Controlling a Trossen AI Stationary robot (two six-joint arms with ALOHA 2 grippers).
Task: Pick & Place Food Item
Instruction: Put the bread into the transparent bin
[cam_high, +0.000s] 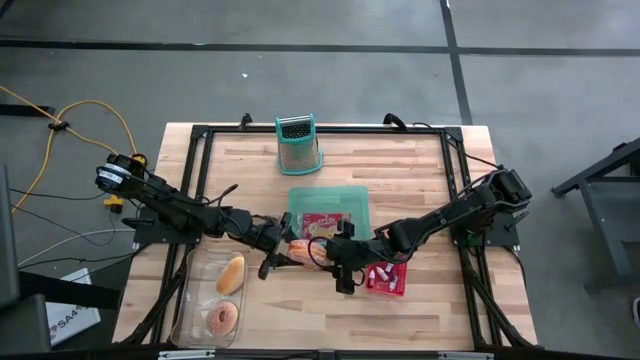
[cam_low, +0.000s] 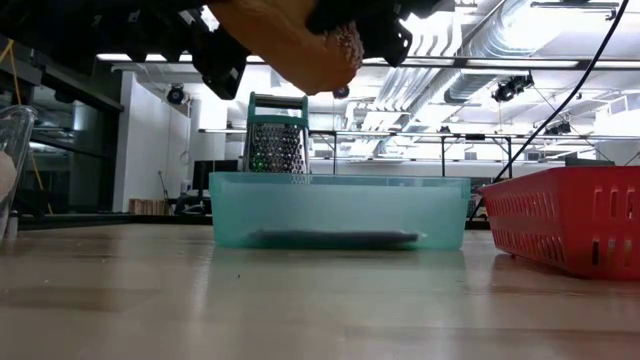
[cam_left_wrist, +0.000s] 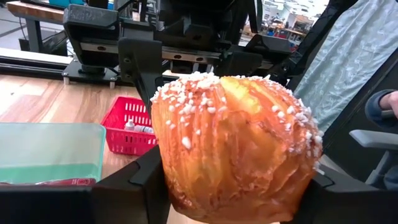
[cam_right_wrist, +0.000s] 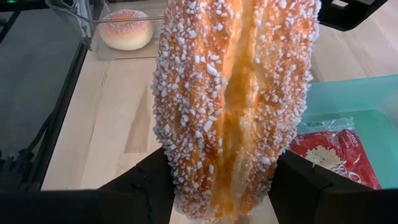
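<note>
Sugar-pearl pastry (cam_high: 300, 250), golden and flaky, is held up in the air above the wooden table (cam_high: 420, 310), between the two arms near the table's middle. The left gripper (cam_high: 276, 252) comes from the left side and its dark fingers (cam_left_wrist: 140, 186) press on both sides of the pastry, so it is grasping the pastry. The right gripper (cam_high: 338, 253) comes from the right and its fingers (cam_right_wrist: 305, 186) also sit closed against the pastry's two sides, so both grippers grip the same pastry. Just behind the pastry lies a teal bin (cam_high: 355, 195) with a red packet (cam_high: 322, 225) inside. A red basket (cam_high: 398, 283) stands just beside the right gripper. A clear tray (cam_high: 190, 300) near the front left holds a bun (cam_high: 231, 274) and a donut (cam_high: 222, 319). A metal grater (cam_high: 297, 145) stands upright at the far edge.
</note>
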